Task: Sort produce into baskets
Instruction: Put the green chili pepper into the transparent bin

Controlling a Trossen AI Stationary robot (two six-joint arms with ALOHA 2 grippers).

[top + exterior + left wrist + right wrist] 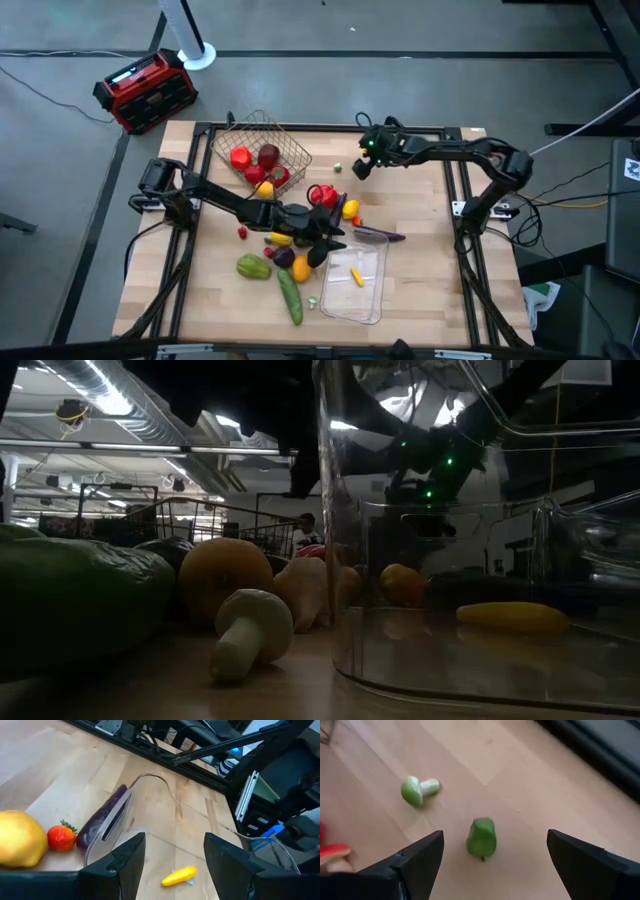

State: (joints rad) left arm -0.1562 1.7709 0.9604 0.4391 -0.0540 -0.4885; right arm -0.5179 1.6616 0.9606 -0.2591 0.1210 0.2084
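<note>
- My left end effector [172, 857] hangs over the clear plastic tray [372, 300] near the front of the tabletop [430, 260], fingers spread and empty. Just below the gap lies a small yellow piece [179, 876], already inside the tray.
- A purple eggplant [102, 815] lies along the tray's outer wall, with a strawberry [61, 837] and a lemon [19, 845] beside it.
- My right end effector [492, 855] sits at the far side of the tabletop, fingers spread wide, holding nothing.
- The relation I care about: a small green fruit [481, 837] lies on the bare wood straight ahead, between the right fingers, its long axis running roughly along my approach. A green-capped mushroom [417, 789] lies a little beyond.
- The right arm is plainly the nearer one for that green piece; the wire-mesh basket [262, 152] stands nearby.
</note>
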